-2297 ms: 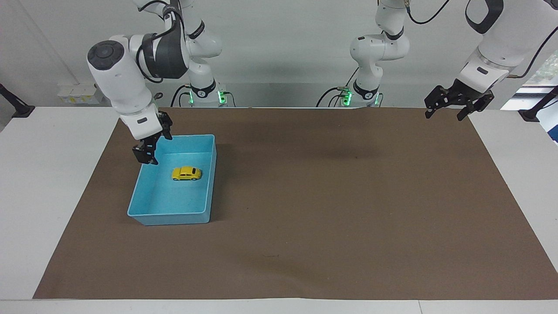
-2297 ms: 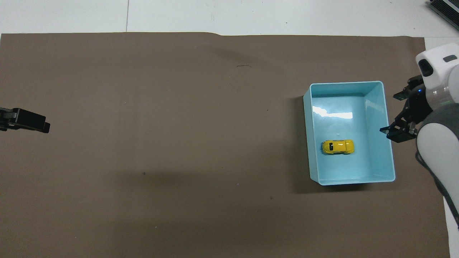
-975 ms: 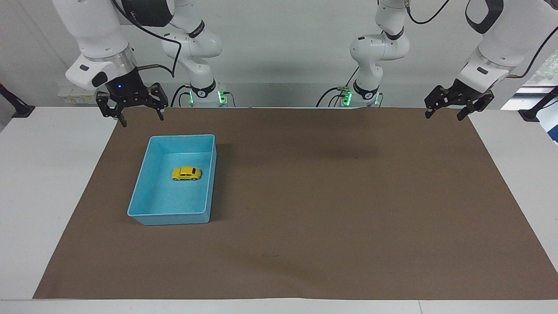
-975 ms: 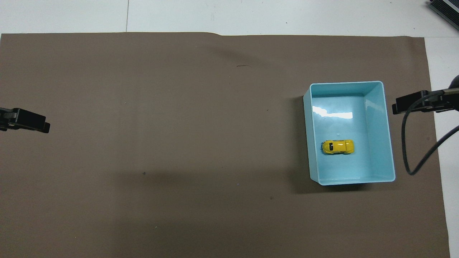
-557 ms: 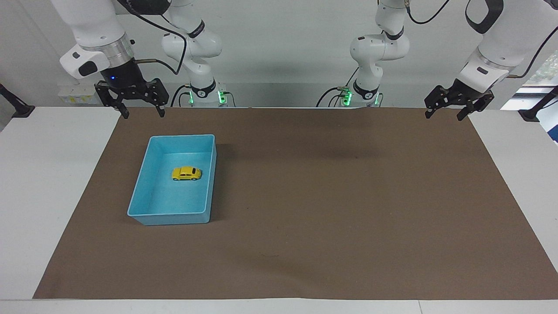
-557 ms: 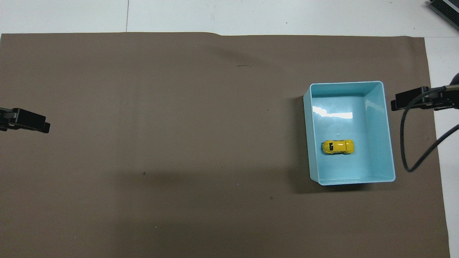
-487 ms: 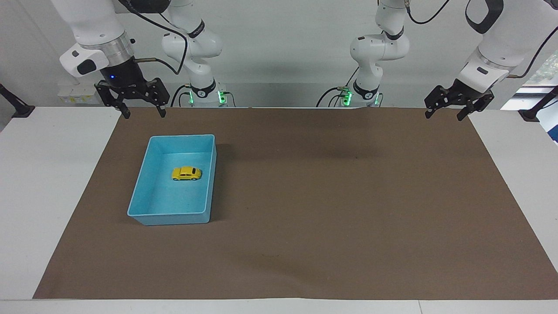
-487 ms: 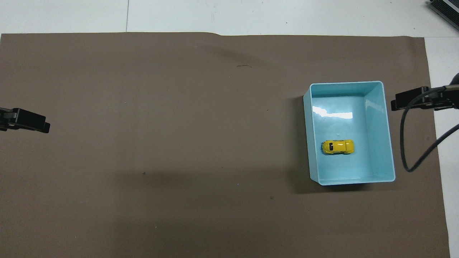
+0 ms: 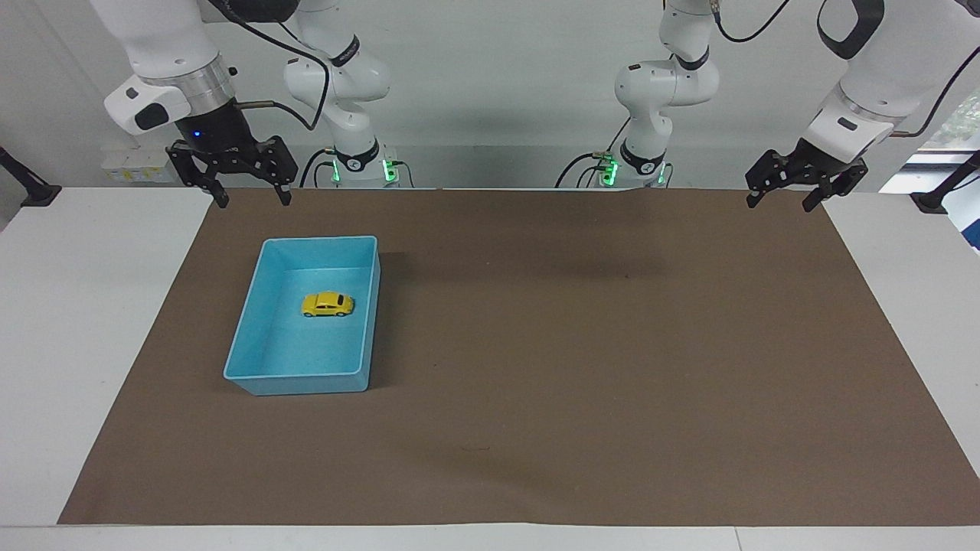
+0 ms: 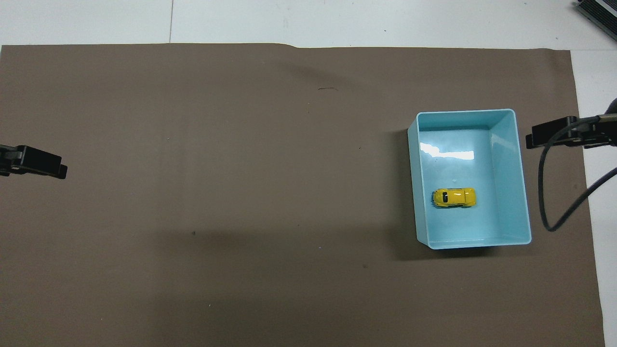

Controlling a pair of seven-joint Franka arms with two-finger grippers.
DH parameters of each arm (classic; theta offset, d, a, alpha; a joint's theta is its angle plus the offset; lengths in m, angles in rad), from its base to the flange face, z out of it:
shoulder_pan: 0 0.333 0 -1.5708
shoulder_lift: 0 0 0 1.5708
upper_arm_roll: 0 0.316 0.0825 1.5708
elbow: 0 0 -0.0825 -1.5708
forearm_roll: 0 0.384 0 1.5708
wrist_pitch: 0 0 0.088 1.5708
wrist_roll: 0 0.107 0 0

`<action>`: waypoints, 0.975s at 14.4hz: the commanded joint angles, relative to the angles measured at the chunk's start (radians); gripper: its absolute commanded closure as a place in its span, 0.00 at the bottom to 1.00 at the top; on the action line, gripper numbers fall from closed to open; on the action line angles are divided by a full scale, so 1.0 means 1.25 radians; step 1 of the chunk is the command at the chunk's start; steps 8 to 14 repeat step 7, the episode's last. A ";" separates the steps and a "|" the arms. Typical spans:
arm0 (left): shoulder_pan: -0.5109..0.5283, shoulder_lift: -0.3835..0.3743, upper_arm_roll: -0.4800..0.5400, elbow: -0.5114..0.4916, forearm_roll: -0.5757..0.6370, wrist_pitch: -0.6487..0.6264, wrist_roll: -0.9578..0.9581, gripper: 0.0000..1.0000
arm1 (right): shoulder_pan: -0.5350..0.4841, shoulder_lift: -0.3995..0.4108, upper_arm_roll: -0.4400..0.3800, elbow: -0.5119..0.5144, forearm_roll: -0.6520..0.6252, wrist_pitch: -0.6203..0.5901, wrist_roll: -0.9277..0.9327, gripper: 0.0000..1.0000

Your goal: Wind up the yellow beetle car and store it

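Observation:
The yellow beetle car (image 9: 328,304) stands on its wheels inside the light blue bin (image 9: 306,376), nearer to the robots than the bin's middle. It also shows in the overhead view (image 10: 454,197), in the bin (image 10: 524,193). My right gripper (image 9: 245,202) is open and empty, raised over the mat's edge at the right arm's end, apart from the bin. My left gripper (image 9: 788,204) is open and empty, raised over the mat's edge at the left arm's end, and waits there.
A brown mat (image 9: 582,344) covers most of the white table (image 9: 84,306). The bin stands toward the right arm's end. A black cable (image 10: 554,212) hangs from the right arm beside the bin.
My right gripper has risen from the bin's edge and turned, then come to rest. The car, the bin and the left arm have not moved.

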 commanded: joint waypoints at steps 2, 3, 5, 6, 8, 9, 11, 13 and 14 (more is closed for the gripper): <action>0.013 -0.004 -0.006 0.008 -0.012 -0.016 -0.001 0.00 | -0.006 -0.008 0.004 -0.003 0.018 0.002 0.019 0.00; 0.013 -0.004 -0.006 0.008 -0.012 -0.016 -0.001 0.00 | -0.006 -0.009 0.004 -0.008 0.018 0.003 0.019 0.00; 0.013 -0.004 -0.006 0.008 -0.012 -0.016 -0.001 0.00 | -0.006 -0.009 0.004 -0.008 0.018 0.003 0.019 0.00; 0.013 -0.004 -0.006 0.008 -0.012 -0.016 -0.001 0.00 | -0.006 -0.009 0.004 -0.008 0.018 0.003 0.019 0.00; 0.013 -0.005 -0.006 0.008 -0.012 -0.016 -0.001 0.00 | -0.006 -0.009 0.004 -0.008 0.018 0.003 0.019 0.00; 0.013 -0.005 -0.006 0.008 -0.012 -0.016 -0.001 0.00 | -0.006 -0.009 0.004 -0.008 0.018 0.003 0.019 0.00; 0.013 -0.005 -0.006 0.008 -0.012 -0.016 -0.001 0.00 | -0.006 -0.009 0.004 -0.008 0.018 0.003 0.019 0.00; 0.013 -0.005 -0.006 0.008 -0.012 -0.016 -0.001 0.00 | -0.006 -0.009 0.004 -0.008 0.018 0.003 0.019 0.00; 0.013 -0.005 -0.006 0.008 -0.012 -0.016 -0.001 0.00 | -0.006 -0.009 0.004 -0.008 0.018 0.003 0.019 0.00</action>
